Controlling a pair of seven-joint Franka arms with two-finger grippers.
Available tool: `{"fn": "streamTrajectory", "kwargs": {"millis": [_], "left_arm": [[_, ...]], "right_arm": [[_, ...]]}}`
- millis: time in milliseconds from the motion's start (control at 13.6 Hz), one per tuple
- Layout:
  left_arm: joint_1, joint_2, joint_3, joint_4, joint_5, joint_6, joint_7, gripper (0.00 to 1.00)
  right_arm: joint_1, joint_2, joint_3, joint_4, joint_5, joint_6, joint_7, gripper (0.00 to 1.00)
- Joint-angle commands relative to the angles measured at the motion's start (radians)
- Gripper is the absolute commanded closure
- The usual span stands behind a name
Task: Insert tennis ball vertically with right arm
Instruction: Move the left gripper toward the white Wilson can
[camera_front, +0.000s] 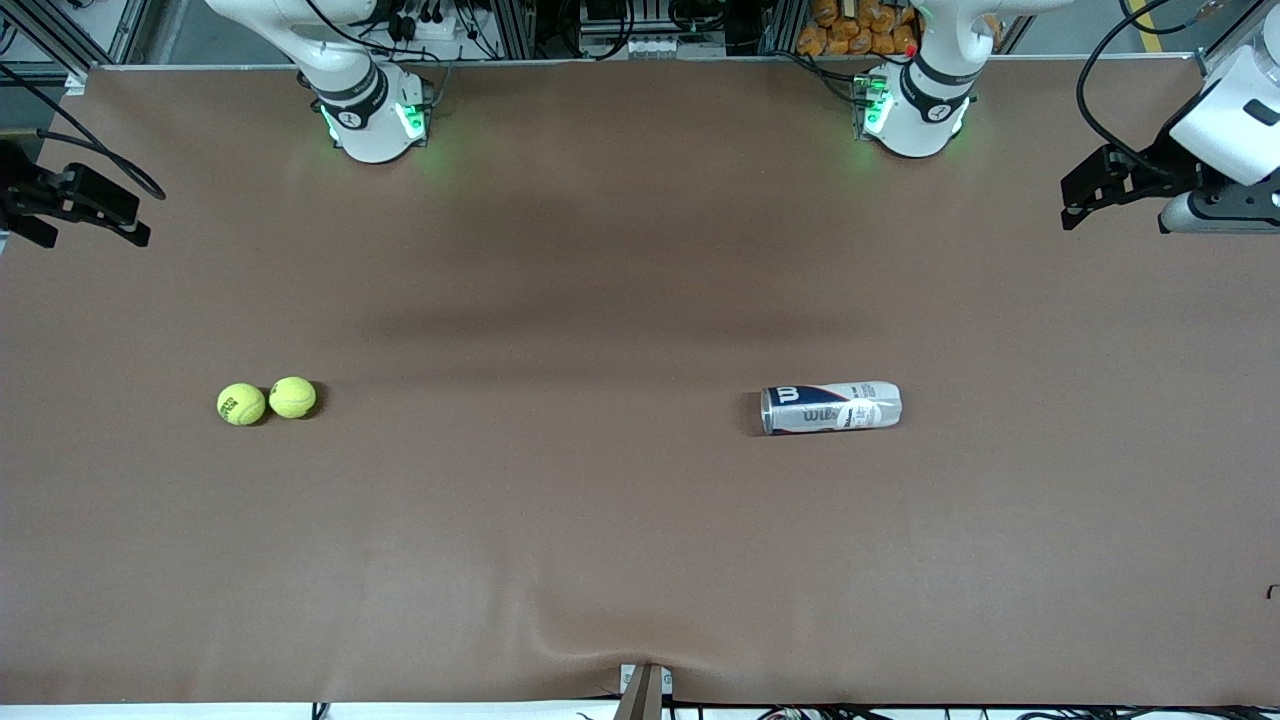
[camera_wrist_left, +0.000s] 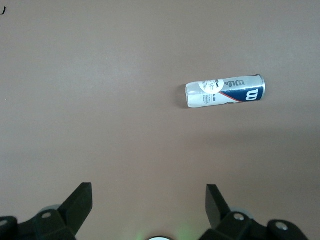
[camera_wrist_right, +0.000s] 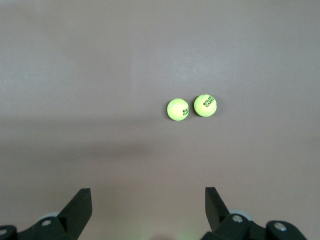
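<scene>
Two tennis balls (camera_front: 267, 401) close together, at the right arm's end of the table. Wilson can (camera_front: 831, 408) lying flat, long axis along the table, well apart at the left arm's end. Right gripper (camera_wrist_right: 145, 212) and left gripper (camera_wrist_left: 147, 210) both wide open, high up, empty.

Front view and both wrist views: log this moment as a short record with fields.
balls: two tennis balls, side by side, toward the right arm's end of the table
can: ball can lying on its side, toward the left arm's end
table: brown cloth
right tool: open, high over the table, balls in its view, holding nothing
left tool: open, high over the table, can in its view, holding nothing
</scene>
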Motion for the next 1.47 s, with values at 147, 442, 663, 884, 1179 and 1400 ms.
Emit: {"fn": "streamTrajectory", "kwargs": {"millis": [147,442,663,884,1179,1400], "left_arm": [[0.005,0.018,0.006,0.041,-0.015,-0.027,-0.002,0.0],[0.006,0.026,0.006,0.052,-0.016,-0.03,-0.004,0.0],[0.003,0.028,0.006,0.052,-0.016,-0.033,-0.007,0.0],[-0.009,0.064,-0.002,0.05,-0.015,-0.033,-0.01,0.0],[-0.024,0.072,-0.006,0.055,-0.013,-0.027,-0.01,0.0],[-0.027,0.078,-0.016,0.053,-0.015,-0.027,-0.002,0.0]], "right_arm": [[0.009,-0.012,-0.006,-0.009,0.009,-0.001,0.01,0.0],[0.007,-0.012,-0.006,-0.009,0.009,-0.004,0.008,0.0],[0.007,-0.012,-0.006,-0.011,0.009,-0.008,0.007,0.0],[0.006,-0.012,-0.006,-0.009,0.009,-0.008,0.007,0.0],[0.004,-0.012,-0.006,-0.009,0.009,-0.008,0.007,0.0],[0.004,-0.012,-0.006,-0.009,0.009,-0.013,0.007,0.0]]}}
